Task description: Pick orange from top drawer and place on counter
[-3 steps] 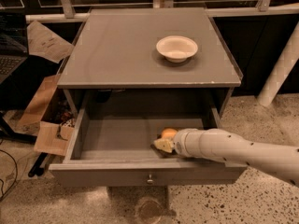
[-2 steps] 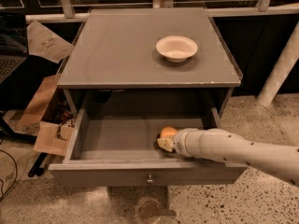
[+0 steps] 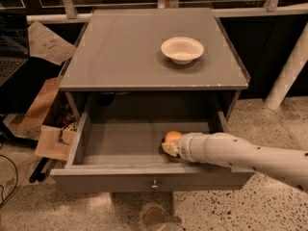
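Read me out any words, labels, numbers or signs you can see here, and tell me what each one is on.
No text here can be read.
Laptop screen, far left: faint lines, too small to read.
Paper sheet beside it: marks unreadable.
Bowl, counter, drawer, orange: no markings.
Gripper, inside the drawer by the orange: no markings.

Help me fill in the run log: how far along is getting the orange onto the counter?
Done: the top drawer stands open, and the gripper is down inside it, right against the orange. In hand: the pick itself; whether the orange is gripped cannot be told. Left: lifting it out and setting it on the counter, where a white bowl sits.
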Motion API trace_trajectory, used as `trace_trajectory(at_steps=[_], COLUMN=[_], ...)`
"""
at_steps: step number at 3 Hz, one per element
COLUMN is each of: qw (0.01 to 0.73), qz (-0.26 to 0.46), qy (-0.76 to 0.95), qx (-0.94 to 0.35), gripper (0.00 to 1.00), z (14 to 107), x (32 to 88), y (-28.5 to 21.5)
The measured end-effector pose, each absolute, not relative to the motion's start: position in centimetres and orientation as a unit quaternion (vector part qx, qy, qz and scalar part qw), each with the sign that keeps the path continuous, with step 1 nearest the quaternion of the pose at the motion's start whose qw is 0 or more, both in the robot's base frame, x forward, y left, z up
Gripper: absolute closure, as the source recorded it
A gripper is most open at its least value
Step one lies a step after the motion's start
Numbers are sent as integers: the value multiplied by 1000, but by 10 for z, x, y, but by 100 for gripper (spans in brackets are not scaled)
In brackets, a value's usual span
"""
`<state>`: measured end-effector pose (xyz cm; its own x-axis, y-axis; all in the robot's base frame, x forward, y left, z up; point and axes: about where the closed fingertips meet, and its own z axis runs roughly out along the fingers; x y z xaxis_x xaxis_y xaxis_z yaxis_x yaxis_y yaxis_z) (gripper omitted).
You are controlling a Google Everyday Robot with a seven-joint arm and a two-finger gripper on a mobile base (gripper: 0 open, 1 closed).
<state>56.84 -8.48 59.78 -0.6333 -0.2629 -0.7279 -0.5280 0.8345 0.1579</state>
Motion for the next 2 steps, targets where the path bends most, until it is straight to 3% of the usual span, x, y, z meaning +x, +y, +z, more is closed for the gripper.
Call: trace_trajectory(at_steps=[2], qw=[372], qz=[185], qy=[875], qx=[-250], gripper=[100], z=[616], x=[567], y=[-75])
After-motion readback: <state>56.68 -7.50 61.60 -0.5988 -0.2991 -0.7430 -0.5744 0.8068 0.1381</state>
